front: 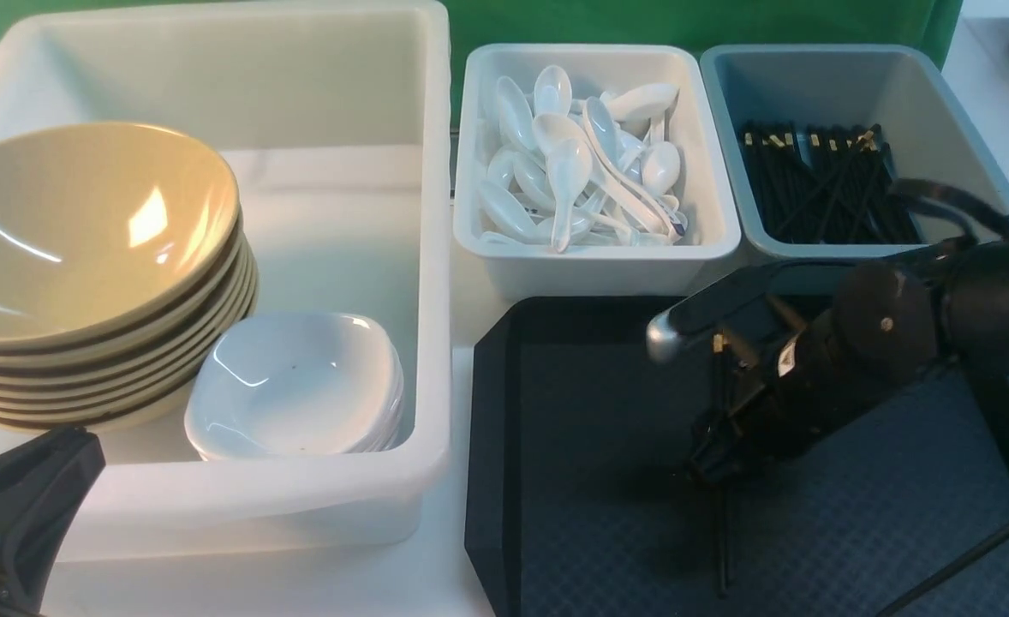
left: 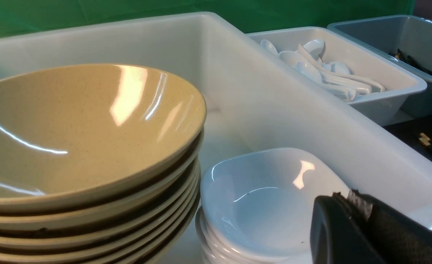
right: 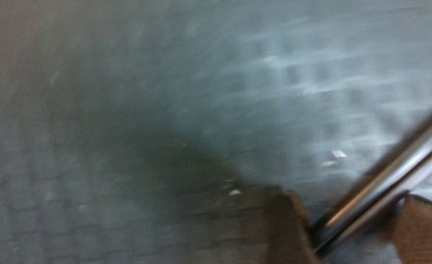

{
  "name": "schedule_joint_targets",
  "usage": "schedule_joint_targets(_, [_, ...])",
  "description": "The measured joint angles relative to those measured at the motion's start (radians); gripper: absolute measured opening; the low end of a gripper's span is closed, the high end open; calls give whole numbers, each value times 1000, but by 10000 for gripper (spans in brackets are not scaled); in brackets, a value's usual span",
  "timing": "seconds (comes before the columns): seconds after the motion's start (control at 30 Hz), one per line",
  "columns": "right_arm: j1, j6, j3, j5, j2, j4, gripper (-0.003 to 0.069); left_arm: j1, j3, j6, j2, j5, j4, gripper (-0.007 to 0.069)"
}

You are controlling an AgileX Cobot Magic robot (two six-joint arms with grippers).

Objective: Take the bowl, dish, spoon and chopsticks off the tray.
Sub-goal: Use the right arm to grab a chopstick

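Green cloth [front: 556, 21] backs the tubs [front: 599, 270], and on the black tray [front: 504, 446] the right gripper [right: 355, 220] straddles the chopsticks [right: 395, 170] with fingers apart, so closing off-centre could pinch one stick and roll the other away, while the left gripper [left: 351, 220] idles, fingers together.

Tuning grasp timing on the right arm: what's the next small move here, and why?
Probably close the right gripper fully on the chopsticks. They lie on the tray between its fingers, and a gap seems to show beside one finger. The wrist view is blurred, so I'd lift only once the grip looks firm.
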Motion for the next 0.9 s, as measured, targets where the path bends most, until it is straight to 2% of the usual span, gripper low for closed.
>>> schedule_joint_targets(0.27, [43,48,-15,57,4,-116,109,0,0,0,0,0,0,-5])
schedule_joint_targets(0.5, [43,63,4,162,-51,-171,108,0,0,0,0,0,0,-5])
schedule_joint_targets(0.57, [42,72,17,205,-114,-174,55,0,0,0,0,0,0,-5])
schedule_joint_targets(0.8, [42,79,19,215,-321,-176,34,0,0,0,0,-1,0,-5])
schedule_joint_targets(0.9, [39,90,19,213,-327,-176,34,0,0,0,0,-1,0,-5])
